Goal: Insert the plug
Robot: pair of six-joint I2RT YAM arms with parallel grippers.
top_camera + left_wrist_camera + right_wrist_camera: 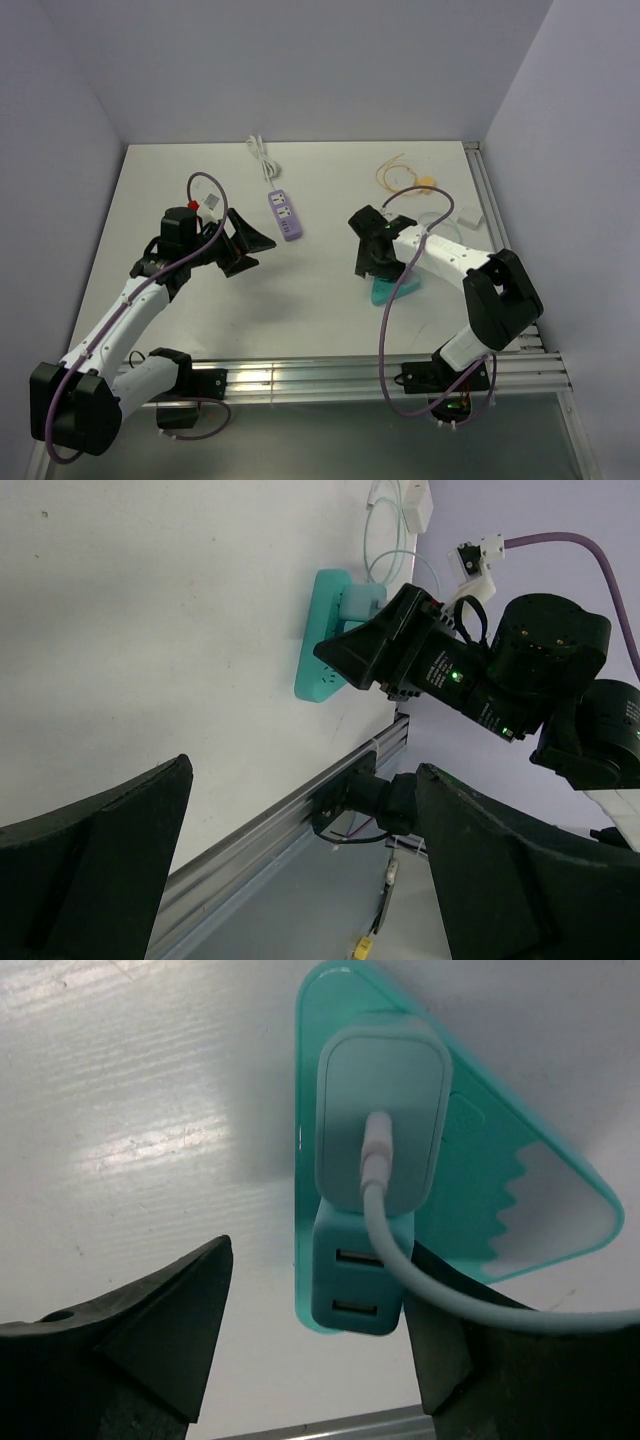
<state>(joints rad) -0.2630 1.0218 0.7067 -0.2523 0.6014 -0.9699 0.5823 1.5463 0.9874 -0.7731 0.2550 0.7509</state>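
Observation:
A small yellow-tan block on a thin looped yellow cable [393,172] lies at the far right of the table, away from both grippers. My right gripper [378,262] [318,1260] hovers over a teal power strip [392,292] [480,1180] with its jaws open. They straddle the plug, a teal USB block [358,1280] below a pale adapter [385,1090] with a white cord, seated in the strip. The left finger stands apart from the block and the right finger is close against it. My left gripper [250,250] [300,780] is open and holds nothing.
A purple power strip [285,215] with a white cord [262,155] lies at the centre back. A white box [468,215] [418,505] sits near the right rail. An aluminium rail [330,378] [300,805] runs along the near edge.

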